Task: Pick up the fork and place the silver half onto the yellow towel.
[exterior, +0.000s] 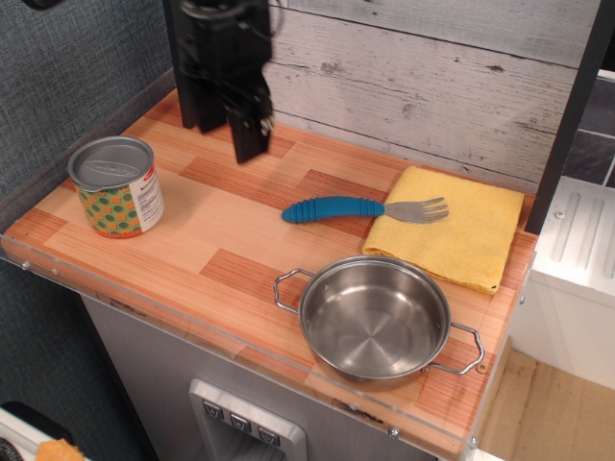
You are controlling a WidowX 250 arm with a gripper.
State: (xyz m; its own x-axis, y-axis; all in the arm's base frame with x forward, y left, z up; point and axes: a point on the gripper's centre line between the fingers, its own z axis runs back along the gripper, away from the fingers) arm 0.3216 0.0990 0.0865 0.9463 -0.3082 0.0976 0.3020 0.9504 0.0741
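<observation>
The fork lies flat on the wooden table. Its blue ribbed handle (327, 208) rests on the wood, and the silver half (420, 208) with its tines rests on the left part of the yellow towel (461, 240). My gripper (249, 144) hangs in the air at the back left, well apart from the fork and up-left of the handle. It holds nothing. It is blurred and its fingers read as one dark block, so I cannot tell whether they are open or shut.
A steel pot (375, 317) with two handles stands at the front right, just in front of the towel. A printed tin can (117, 187) stands at the left edge. A dark post (192, 67) and a plank wall stand behind.
</observation>
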